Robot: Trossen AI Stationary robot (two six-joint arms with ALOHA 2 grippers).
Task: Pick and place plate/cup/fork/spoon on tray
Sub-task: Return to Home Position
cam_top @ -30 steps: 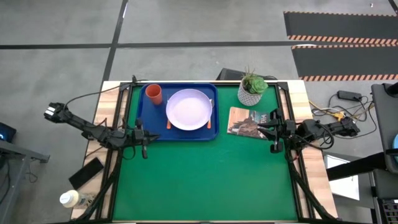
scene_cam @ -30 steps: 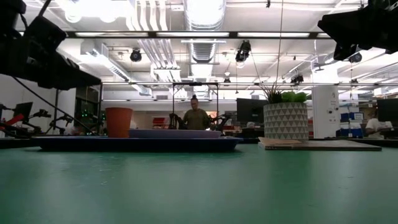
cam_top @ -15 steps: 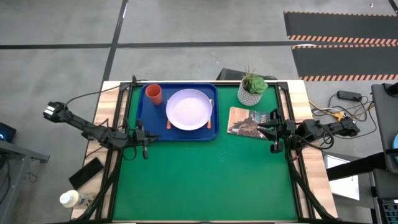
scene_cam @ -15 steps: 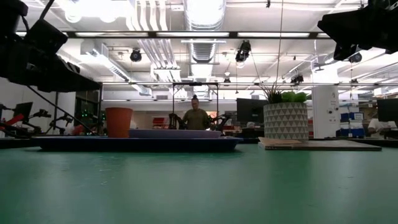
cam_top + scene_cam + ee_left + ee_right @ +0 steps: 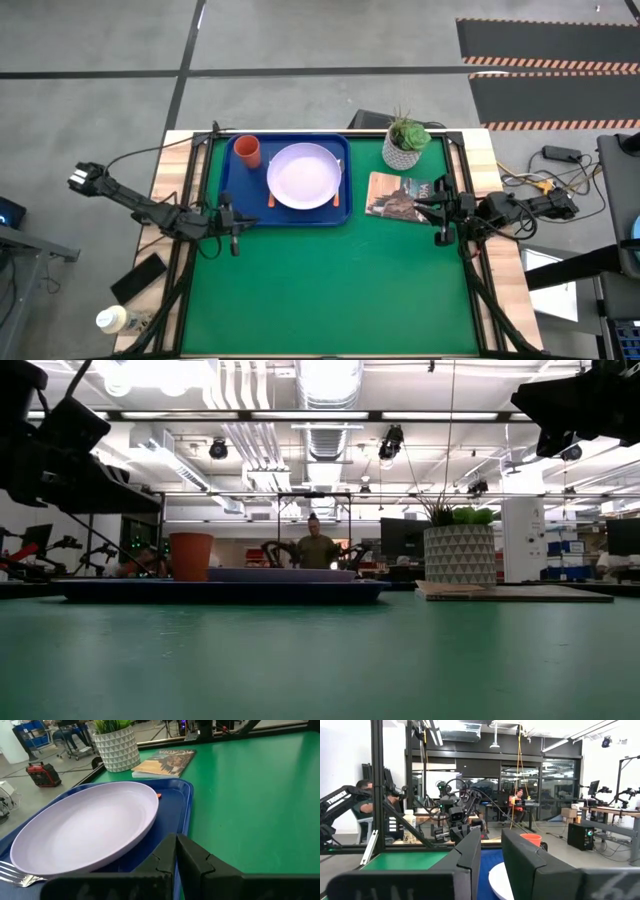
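The dark blue tray [image 5: 228, 178] lies at the table's far left. On it rest the lavender plate [image 5: 304, 176] and, in its far left corner, the upright orange cup [image 5: 248, 151]. The fork's tines [image 5: 15, 877] lie on the tray at the plate's left edge. At the plate's right edge an orange handle end [image 5: 338, 198] peeks out; its silver head shows by the far right rim. My left gripper [image 5: 236, 225] hovers shut by the tray's near left corner, touching nothing. By the table's right edge my right gripper [image 5: 428, 211] hovers open and empty, pointing toward the tray.
A white patterned plant pot [image 5: 405, 146] stands at the far right, with a book [image 5: 398, 195] lying in front of it, next to my right gripper. The green mat's near half [image 5: 330, 300] holds nothing. People [image 5: 316, 550] are in the room behind.
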